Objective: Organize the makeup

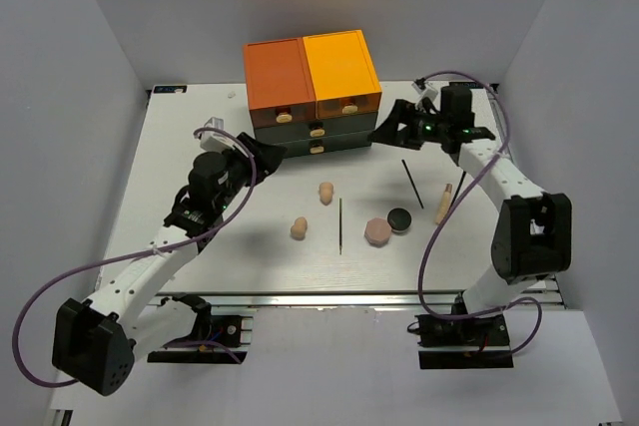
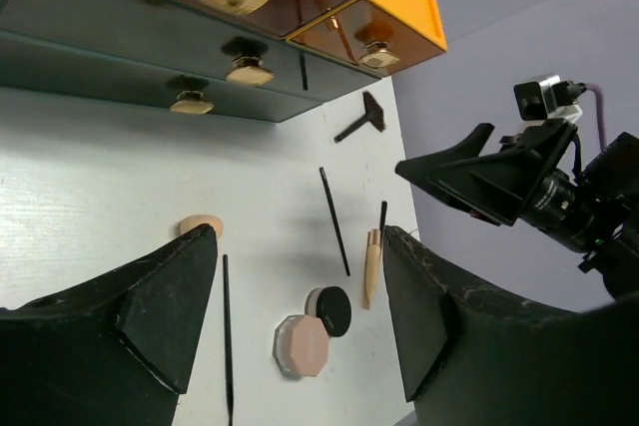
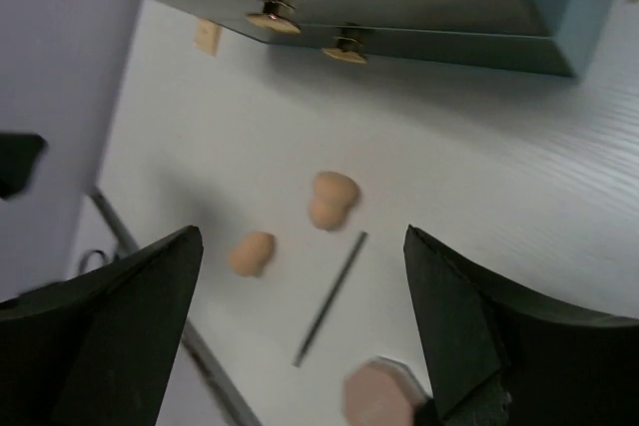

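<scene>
Left gripper point(image 2: 300, 238): jaws apart, empty, facing drawers point(image 1: 312, 87) (likely to pull 1 open).
Right gripper point(image 3: 300, 238): likewise apart, empty.
Makeup point(image 1: 377, 232): loose on table point(image 1: 220, 246), unsorted.

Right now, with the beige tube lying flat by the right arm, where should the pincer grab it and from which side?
Take the beige tube across its middle, coming straight down from above with the open right pincer. It lies flat and slim on the table, so close across its narrow width, crosswise to its length. The black jar sits apart on its left.
</scene>
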`<state>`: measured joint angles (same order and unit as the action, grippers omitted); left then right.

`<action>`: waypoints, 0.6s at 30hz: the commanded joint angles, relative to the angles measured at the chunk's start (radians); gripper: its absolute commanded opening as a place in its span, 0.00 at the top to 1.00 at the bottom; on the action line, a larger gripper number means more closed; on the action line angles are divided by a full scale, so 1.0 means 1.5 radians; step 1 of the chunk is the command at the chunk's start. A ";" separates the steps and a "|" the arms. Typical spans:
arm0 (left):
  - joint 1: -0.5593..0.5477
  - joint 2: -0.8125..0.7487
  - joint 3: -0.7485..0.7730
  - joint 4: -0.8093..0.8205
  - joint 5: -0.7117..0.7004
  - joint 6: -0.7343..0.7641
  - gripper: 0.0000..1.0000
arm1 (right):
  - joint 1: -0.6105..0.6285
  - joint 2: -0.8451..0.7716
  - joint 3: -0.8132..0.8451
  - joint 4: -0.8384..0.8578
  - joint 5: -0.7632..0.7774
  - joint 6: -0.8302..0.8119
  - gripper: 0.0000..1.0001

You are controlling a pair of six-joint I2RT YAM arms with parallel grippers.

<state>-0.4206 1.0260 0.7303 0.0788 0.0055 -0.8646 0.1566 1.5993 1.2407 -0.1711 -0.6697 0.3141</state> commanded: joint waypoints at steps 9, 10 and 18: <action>-0.026 0.013 -0.051 0.146 -0.123 -0.085 0.22 | 0.125 0.136 0.108 0.234 0.080 0.368 0.12; -0.026 0.014 -0.051 0.147 -0.122 -0.086 0.22 | 0.126 0.145 0.126 0.226 0.100 0.372 0.12; -0.027 -0.011 -0.071 0.130 -0.139 -0.095 0.22 | 0.126 0.217 0.208 0.231 0.166 0.352 0.15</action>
<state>-0.4568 1.0462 0.6399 0.2672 -0.1761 -1.0031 0.3481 1.9007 1.4773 0.1303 -0.4828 0.8341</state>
